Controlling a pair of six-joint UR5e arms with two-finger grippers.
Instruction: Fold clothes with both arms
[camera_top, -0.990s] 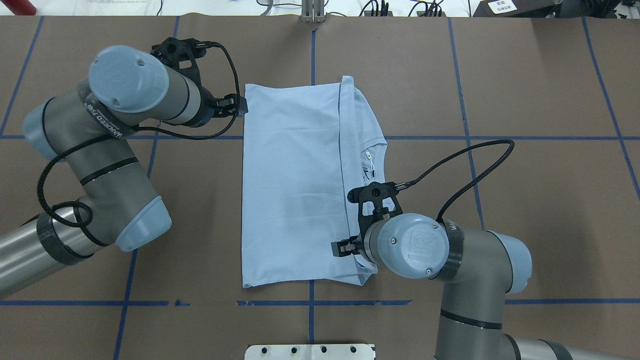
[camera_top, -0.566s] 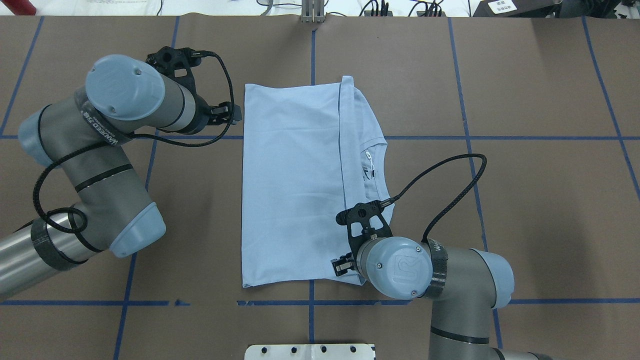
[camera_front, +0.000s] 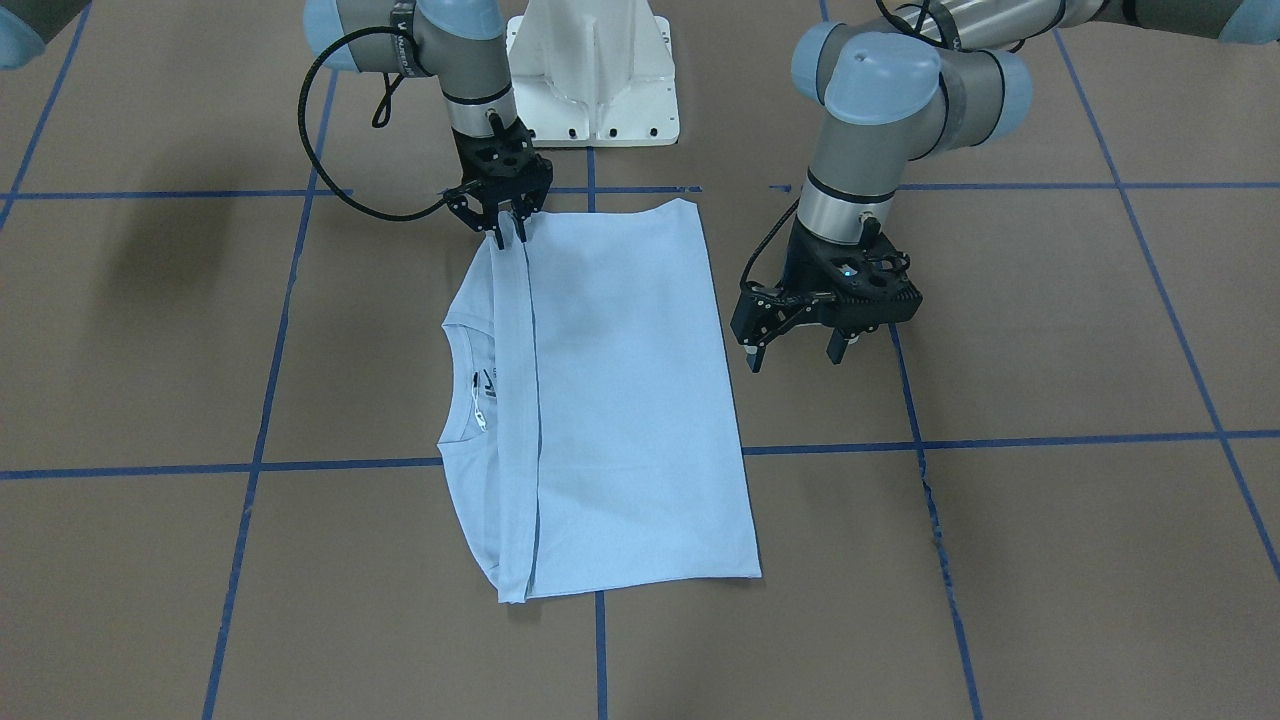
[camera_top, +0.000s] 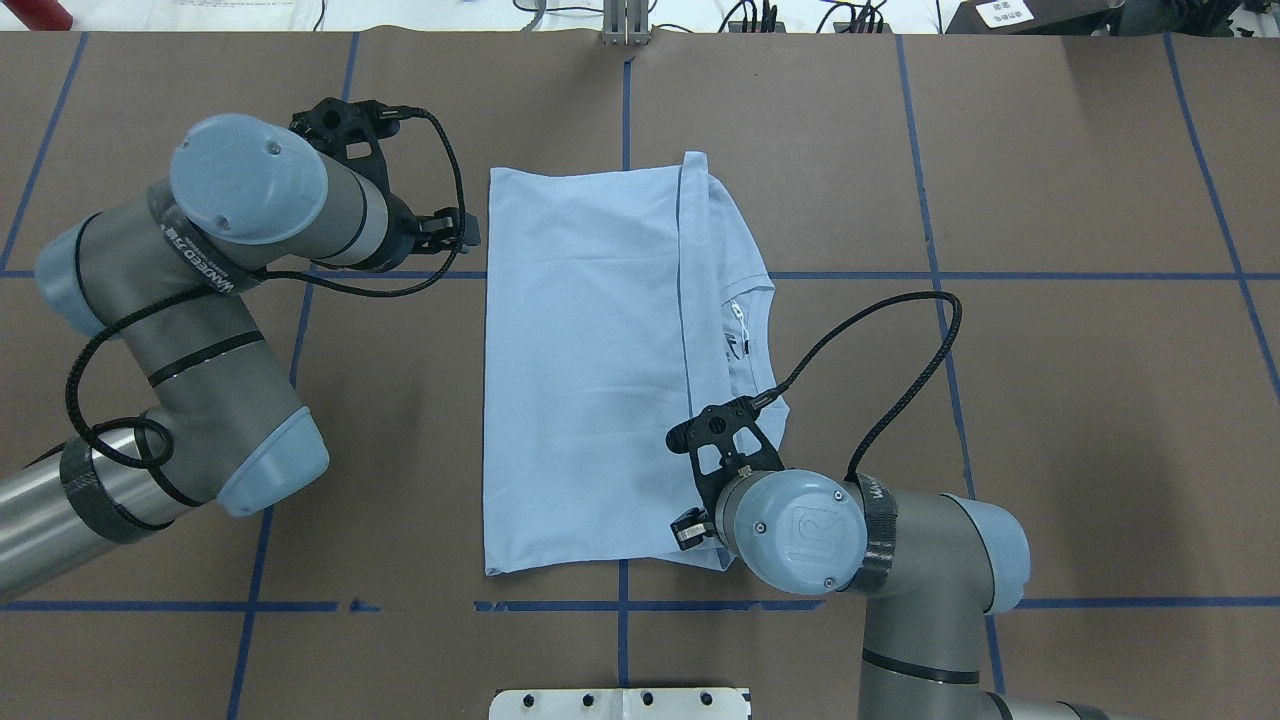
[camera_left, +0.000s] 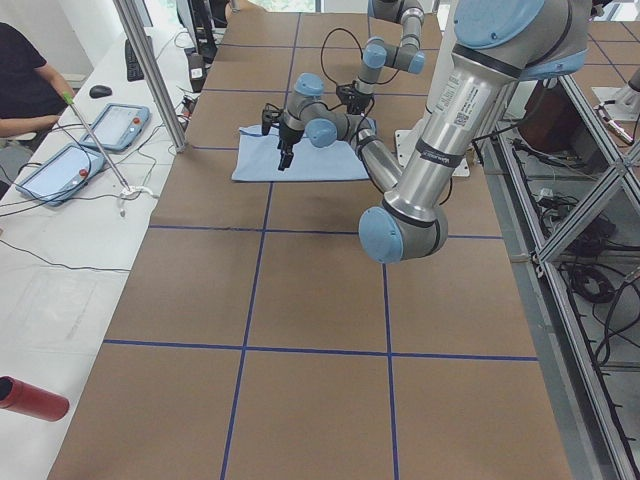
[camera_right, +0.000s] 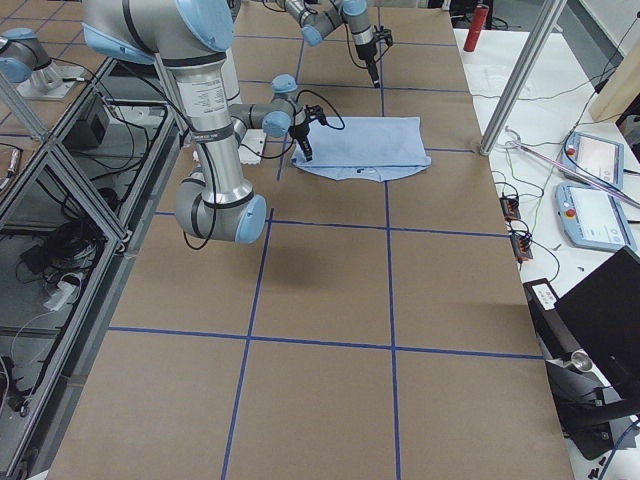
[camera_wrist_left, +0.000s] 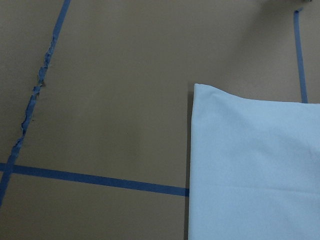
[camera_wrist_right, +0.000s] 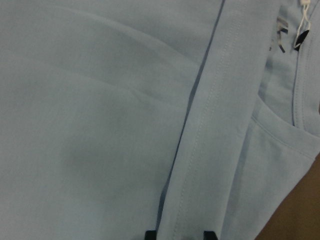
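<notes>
The light blue T-shirt (camera_top: 580, 370) lies flat on the brown table, folded into a long rectangle, with its collar and neck label (camera_top: 738, 335) showing on the robot's right. My right gripper (camera_front: 507, 236) points down at the shirt's corner nearest the robot's base. It is open, and its fingertips (camera_wrist_right: 150, 233) straddle the stitched fold edge of the shirt (camera_wrist_right: 100, 100). My left gripper (camera_front: 797, 350) hangs open just off the shirt's opposite long edge, holding nothing. The left wrist view shows only a shirt corner (camera_wrist_left: 255, 165) and bare table.
Blue tape lines (camera_top: 1000, 275) divide the brown table into squares. The white pedestal base (camera_front: 592, 80) stands at the robot's edge of the table. In the exterior left view a person (camera_left: 20, 80) sits at a side bench with tablets and a red bottle (camera_left: 30, 398).
My right gripper has come down to the fold edge at the shirt's corner nearest the robot. My left gripper has drawn slightly back from the shirt's edge.
</notes>
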